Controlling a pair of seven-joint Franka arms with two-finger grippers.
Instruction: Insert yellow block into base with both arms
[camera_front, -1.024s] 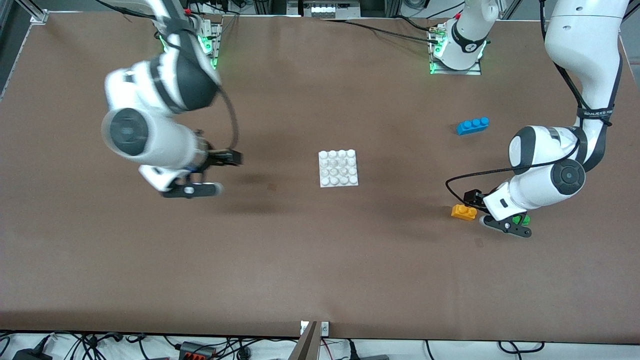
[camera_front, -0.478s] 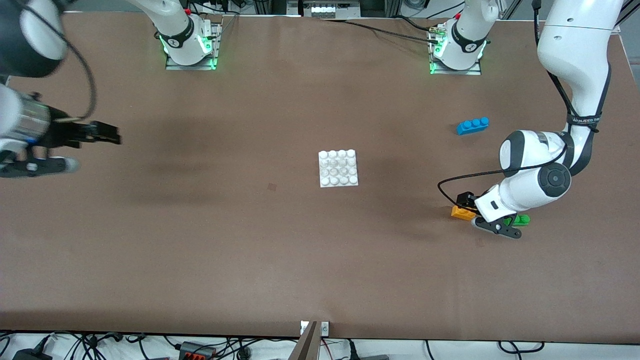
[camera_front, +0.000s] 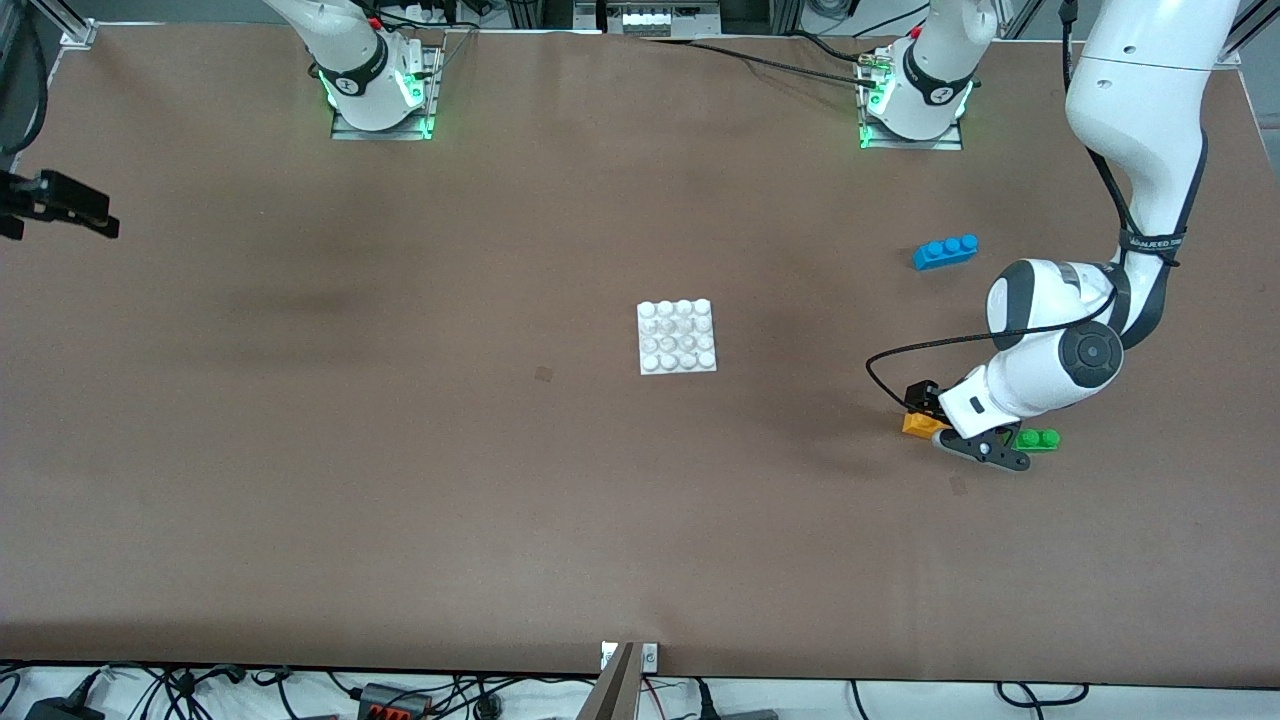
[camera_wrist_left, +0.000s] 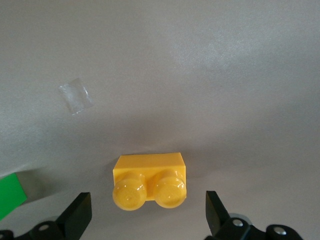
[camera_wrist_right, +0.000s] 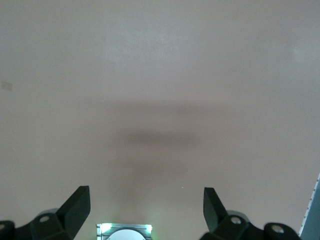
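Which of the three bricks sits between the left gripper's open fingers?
The yellow block: it lies between the left gripper's fingers; the green brick lies beside, the blue brick apart.

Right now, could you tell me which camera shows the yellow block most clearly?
The left wrist view: the yellow block sits whole between the open left gripper fingers, both studs visible. The front view shows it small and partly covered by that gripper. The right wrist view shows mostly bare table.

Orange-yellow block (camera_wrist_left: 149, 181) with glossy studs on brown table (camera_front: 400, 480). White base (camera_front: 677, 336), gridded in round studs. Blue brick (camera_front: 945, 251), green brick (camera_front: 1037, 439), black gripper fingers (camera_wrist_left: 76, 216).
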